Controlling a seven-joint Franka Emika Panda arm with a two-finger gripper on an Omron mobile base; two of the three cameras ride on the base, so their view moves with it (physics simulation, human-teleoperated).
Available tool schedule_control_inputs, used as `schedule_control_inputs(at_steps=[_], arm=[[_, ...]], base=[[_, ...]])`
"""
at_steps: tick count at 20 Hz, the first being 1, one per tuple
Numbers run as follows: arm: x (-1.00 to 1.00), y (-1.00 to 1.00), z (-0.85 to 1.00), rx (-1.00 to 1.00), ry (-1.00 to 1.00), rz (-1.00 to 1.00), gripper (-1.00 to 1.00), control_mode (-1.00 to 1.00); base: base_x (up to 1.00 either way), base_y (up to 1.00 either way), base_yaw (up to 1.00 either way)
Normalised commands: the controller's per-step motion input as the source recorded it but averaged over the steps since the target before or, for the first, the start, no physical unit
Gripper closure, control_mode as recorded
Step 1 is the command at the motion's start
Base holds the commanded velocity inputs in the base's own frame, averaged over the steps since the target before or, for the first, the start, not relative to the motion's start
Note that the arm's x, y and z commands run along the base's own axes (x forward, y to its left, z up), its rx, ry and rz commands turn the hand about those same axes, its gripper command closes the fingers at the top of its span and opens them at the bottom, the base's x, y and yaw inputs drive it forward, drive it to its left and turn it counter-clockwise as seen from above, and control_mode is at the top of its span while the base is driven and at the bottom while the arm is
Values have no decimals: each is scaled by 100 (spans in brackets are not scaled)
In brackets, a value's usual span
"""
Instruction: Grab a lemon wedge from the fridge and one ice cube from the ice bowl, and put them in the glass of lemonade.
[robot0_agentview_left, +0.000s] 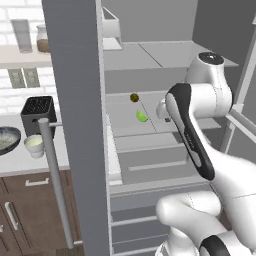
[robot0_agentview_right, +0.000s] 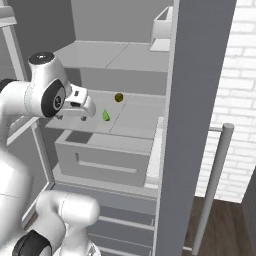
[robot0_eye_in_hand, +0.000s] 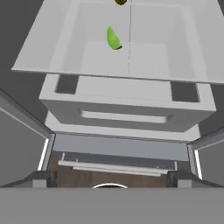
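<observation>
Yellow-green item: the lemon wedge (robot0_agentview_left: 142, 116), lying on the pale middle shelf (robot0_agentview_left: 165, 131) inside the opened fridge (robot0_agentview_left: 75, 100), roughly mid-shelf and apart from a small dark olive-brown round object (robot0_agentview_left: 134, 97) set further back. In the hand view the wedge (robot0_eye_in_hand: 113, 38) is seen ahead of the hand and a little to one side, tilted on its edge.

Grey item: the storage drawer (robot0_agentview_right: 107, 160) below that shelf, closed, not required.

White item: the gripper (robot0_agentview_right: 85, 111), held at the shelf's front edge, short of the wedge (robot0_agentview_right: 106, 116) and not touching it. Its jaws are spread fully and nothing is held.

Counter items, to the left of the open door: the ice bowl (robot0_agentview_left: 7, 140), the glass of lemonade (robot0_agentview_left: 34, 145) just beside it, and a black toaster (robot0_agentview_left: 38, 113) behind.

Handling note, offered as judgement: the step in hand is taken to be the reach for the wedge. The hand is best carried forward above the shelf, centred over the wedge and then lowered. The fingers should be turned across the wedge's narrow thickness, since so small a piece is easily nudged away. The shelf lip and the dark object are to be avoided.
</observation>
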Motion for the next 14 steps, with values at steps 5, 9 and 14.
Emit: schedule_control_inputs(at_steps=[5, 9, 14], arm=[[69, -3, -43, 2, -2, 16, -100, -100], [67, 0, -29, 0, -4, 6, -100, -100], [78, 0, -23, -3, -6, 4, -100, -100]], base=[[0, 0, 0], [0, 0, 0], [0, 0, 0]])
